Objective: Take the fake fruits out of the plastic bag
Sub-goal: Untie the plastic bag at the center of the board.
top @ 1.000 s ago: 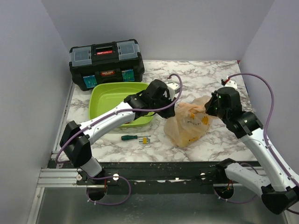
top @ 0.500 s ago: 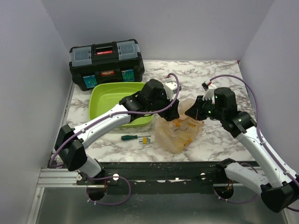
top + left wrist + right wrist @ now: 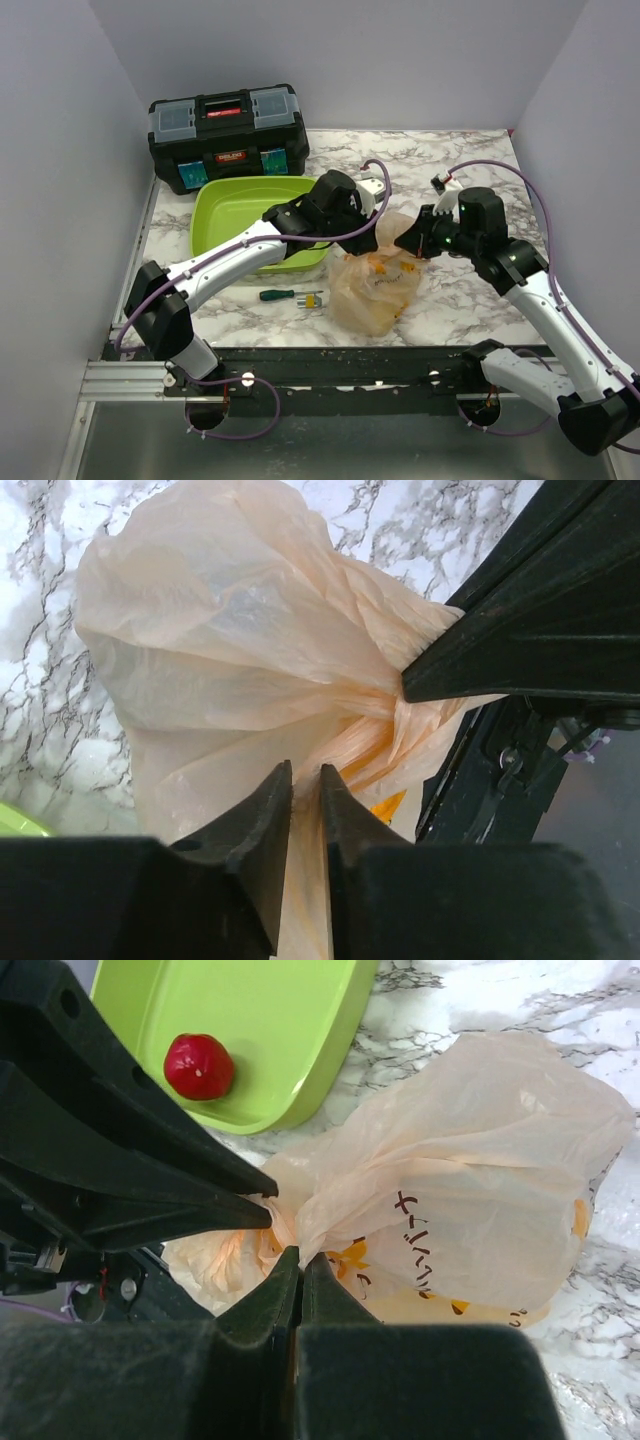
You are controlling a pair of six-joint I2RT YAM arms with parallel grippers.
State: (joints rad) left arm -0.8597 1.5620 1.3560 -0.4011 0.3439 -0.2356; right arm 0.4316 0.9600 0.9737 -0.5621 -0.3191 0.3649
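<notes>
The plastic bag [image 3: 375,285] is thin, crinkly and peach-orange, and it hangs bunched between both grippers over the marble table. My left gripper [image 3: 376,238] is shut on a fold of the bag's neck, and film runs between its narrow jaws [image 3: 305,770]. My right gripper [image 3: 408,243] pinches the same neck from the other side, jaws tight on the film [image 3: 300,1255]. In the wrist views the bag [image 3: 250,630] [image 3: 480,1190] fills most of the picture. No fake fruits show inside; the yellow-orange patches are printed on the film.
A lime-green tray [image 3: 225,215] lies left of the bag, with a shiny red ball [image 3: 198,1066] in it. A black toolbox [image 3: 228,135] stands behind the tray. A green-handled screwdriver [image 3: 285,295] and a small yellow piece [image 3: 312,299] lie by the front edge.
The right gripper has pulled the bag's neck leftward, and the bag has shifted left and nearer. The left gripper stayed closed on the neck.
</notes>
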